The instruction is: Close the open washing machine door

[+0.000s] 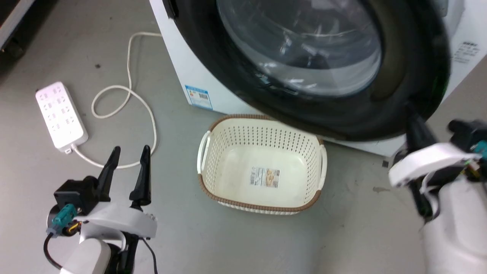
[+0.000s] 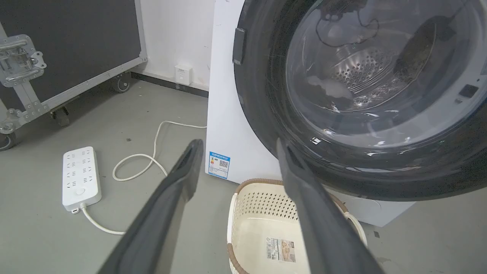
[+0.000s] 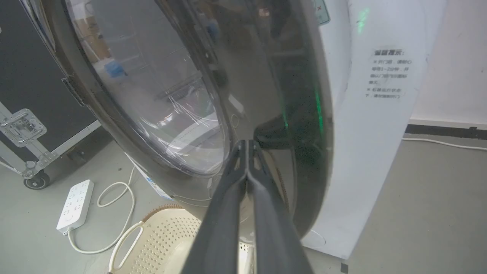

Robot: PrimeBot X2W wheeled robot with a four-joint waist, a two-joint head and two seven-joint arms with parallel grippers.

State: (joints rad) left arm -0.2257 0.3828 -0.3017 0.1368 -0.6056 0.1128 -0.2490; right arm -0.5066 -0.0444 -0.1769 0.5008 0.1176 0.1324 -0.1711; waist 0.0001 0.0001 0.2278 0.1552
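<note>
Grey concrete floor (image 1: 57,236) runs under everything, with a black flight case (image 2: 68,45) on castors standing at the far left against a white wall. Next along, a white power strip (image 1: 60,114) lies flat on the floor, and its white cord (image 1: 129,91) loops toward the machine's left side. Near it, at the lower left of the head view, the left end effector (image 1: 131,149) hangs above the floor with its two dark fingers spread apart and nothing between them, well clear of the machine.

To the right stands the white washing machine (image 1: 179,68), with a blue sticker (image 1: 198,97) low on its front. Just in front of it a cream perforated basket (image 1: 262,137) with a brown rim sits on the floor, a paper label (image 1: 264,177) on its bottom.

Above the basket, the washing machine door (image 1: 411,76) covers most of the machine's front. Its black frame stands out at an angle from the white body, and the steel drum shows through the clear glass window (image 2: 361,68). It is not latched.

At the door's lower right, the right end effector (image 3: 247,146) has its fingers pressed together, holding nothing. Their tips meet their own reflection on the glossy black frame, just beside the window's edge.
</note>
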